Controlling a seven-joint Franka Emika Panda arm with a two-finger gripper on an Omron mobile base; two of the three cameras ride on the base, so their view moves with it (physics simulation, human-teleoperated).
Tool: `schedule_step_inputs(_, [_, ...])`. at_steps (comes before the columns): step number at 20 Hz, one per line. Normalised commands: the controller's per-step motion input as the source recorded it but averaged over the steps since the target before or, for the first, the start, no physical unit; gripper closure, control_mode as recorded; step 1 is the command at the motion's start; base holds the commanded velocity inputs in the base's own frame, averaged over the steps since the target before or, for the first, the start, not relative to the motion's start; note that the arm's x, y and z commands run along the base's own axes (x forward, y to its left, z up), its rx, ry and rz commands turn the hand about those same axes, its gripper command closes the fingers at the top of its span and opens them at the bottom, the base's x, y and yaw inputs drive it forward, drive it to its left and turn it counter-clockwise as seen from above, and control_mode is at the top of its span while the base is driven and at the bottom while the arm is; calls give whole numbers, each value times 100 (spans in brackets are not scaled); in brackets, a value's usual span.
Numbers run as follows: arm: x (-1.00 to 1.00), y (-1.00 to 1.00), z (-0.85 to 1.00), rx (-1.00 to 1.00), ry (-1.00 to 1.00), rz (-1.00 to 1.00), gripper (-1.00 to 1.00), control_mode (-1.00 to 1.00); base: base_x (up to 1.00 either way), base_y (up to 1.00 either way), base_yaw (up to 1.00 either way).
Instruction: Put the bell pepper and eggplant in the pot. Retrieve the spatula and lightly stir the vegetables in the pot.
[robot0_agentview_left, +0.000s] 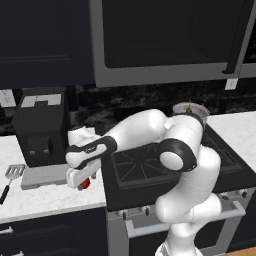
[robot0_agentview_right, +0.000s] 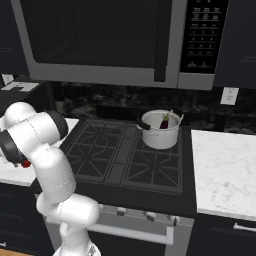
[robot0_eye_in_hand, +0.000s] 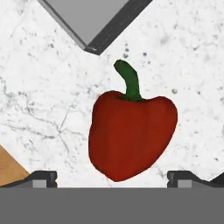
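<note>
On the stove (robot0_agentview_right: 125, 160), the pot (robot0_agentview_right: 161, 131) already holds the eggplant (robot0_agentview_right: 164, 121); my claw (robot0_eye_in_hand: 112, 178) hangs wide open and empty over the table (robot0_eye_in_hand: 39, 105), tips flanking the bell pepper (robot0_eye_in_hand: 131, 135) at 12 o'clock. Next, I judge: descend, close. In the left base view, the spatula (robot0_agentview_left: 12, 177) is cut off at 9 o'clock and my hand hides most of the pepper.

Your red bell pepper (robot0_eye_in_hand: 131, 135) lies on its side on the white marble counter, its green stem pointing at a grey slab's corner. The eggplant (robot0_agentview_right: 164, 121) stands tilted inside the silver pot (robot0_agentview_right: 160, 131) on the stove's back burner. The spatula (robot0_agentview_left: 12, 178) lies flat on the counter's left end.
</note>
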Motion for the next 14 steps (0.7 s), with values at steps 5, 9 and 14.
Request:
schedule_step_inputs(5, [31, 15, -23, 0, -2, 0, -100, -100, 0, 0, 0])
schedule_step_inputs(9, [27, 8, -11, 0, -4, 0, -100, -100, 0, 0, 0])
schedule_step_inputs(14, [4, 2, -16, 0, 0, 0, 100, -100, 0, 0, 0])
